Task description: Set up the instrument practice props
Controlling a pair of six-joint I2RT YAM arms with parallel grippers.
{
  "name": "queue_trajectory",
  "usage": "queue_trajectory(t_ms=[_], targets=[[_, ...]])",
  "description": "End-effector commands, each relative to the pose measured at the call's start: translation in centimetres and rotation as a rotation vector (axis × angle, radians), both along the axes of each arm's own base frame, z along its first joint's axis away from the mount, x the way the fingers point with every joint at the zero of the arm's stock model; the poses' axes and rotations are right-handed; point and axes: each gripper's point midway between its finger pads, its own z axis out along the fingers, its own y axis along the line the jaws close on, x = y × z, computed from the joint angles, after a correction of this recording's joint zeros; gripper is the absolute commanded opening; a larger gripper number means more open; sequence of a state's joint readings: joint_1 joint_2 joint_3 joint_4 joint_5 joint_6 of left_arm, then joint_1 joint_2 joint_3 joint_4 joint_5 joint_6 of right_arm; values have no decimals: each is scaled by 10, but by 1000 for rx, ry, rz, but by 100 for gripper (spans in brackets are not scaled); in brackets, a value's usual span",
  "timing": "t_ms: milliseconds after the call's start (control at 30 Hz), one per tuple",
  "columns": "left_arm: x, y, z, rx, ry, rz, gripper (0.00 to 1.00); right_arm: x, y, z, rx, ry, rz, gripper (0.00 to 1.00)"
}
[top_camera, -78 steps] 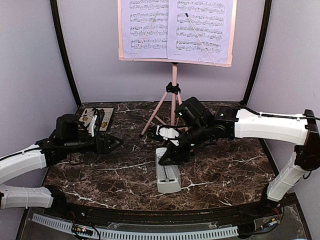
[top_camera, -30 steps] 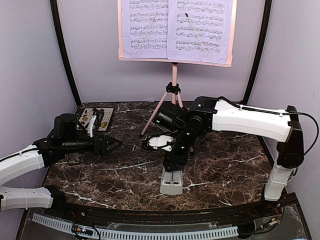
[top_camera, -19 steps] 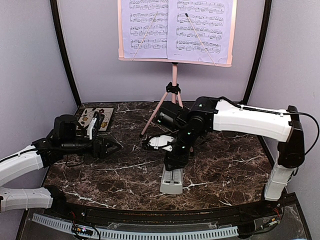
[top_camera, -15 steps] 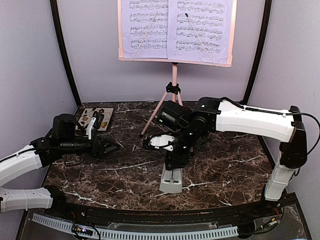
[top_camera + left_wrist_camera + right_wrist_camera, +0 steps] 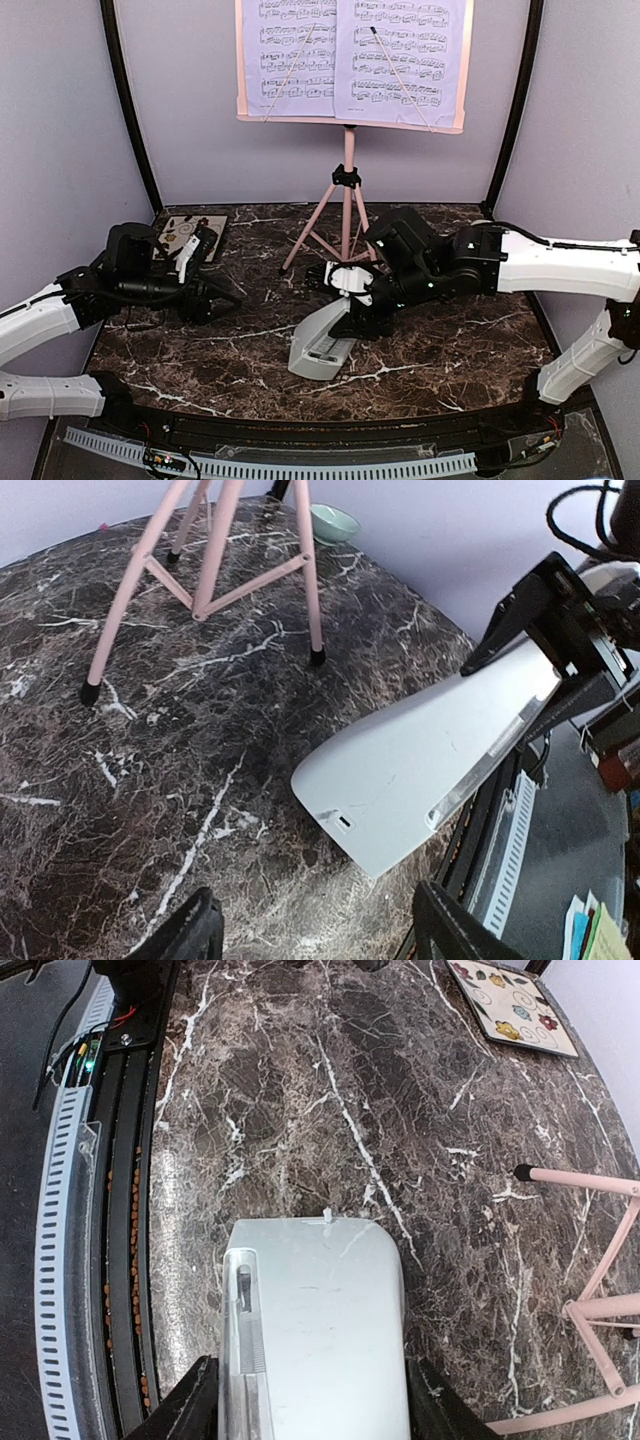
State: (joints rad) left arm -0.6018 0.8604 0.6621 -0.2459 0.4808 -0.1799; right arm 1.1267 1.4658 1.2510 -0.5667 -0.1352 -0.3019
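The white metronome is tilted, its wide base low over the marble and its narrow end raised. My right gripper is shut on that narrow end; in the right wrist view the metronome fills the gap between the two fingers. My left gripper hovers to the left, open and empty, with the metronome ahead of its fingertips. The pink music stand stands at the back on its tripod legs and carries two lavender sheet-music pages.
A floral square tile lies at the back left corner. A small pale green bowl sits to the right of the stand's legs. One pink leg runs close to the right gripper. The perforated front rail borders the near table edge.
The right gripper has tilted the metronome and swung it, so the base now points front-left. The left gripper's jaws have narrowed somewhat.
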Motion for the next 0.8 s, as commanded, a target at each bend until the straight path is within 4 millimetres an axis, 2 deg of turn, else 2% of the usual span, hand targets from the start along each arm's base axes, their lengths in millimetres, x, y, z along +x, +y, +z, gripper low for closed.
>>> queue_trajectory(t_ms=[0, 167, 233, 400, 767], targets=[[-25, -17, 0, 74, -93, -199, 66, 2, 23, 44, 286, -100, 45, 24], [-62, -37, -20, 179, -224, -476, 72, -6, 18, 48, 322, -139, 79, 23], [-67, -42, -33, 227, -243, -530, 73, -11, 15, 47, 313, -170, 99, 21], [-68, -55, -49, 245, -284, -587, 72, -20, 6, 42, 276, -278, 135, 17], [-53, -72, -58, 269, -464, -571, 70, -23, -3, 44, 237, -453, 162, 14]])
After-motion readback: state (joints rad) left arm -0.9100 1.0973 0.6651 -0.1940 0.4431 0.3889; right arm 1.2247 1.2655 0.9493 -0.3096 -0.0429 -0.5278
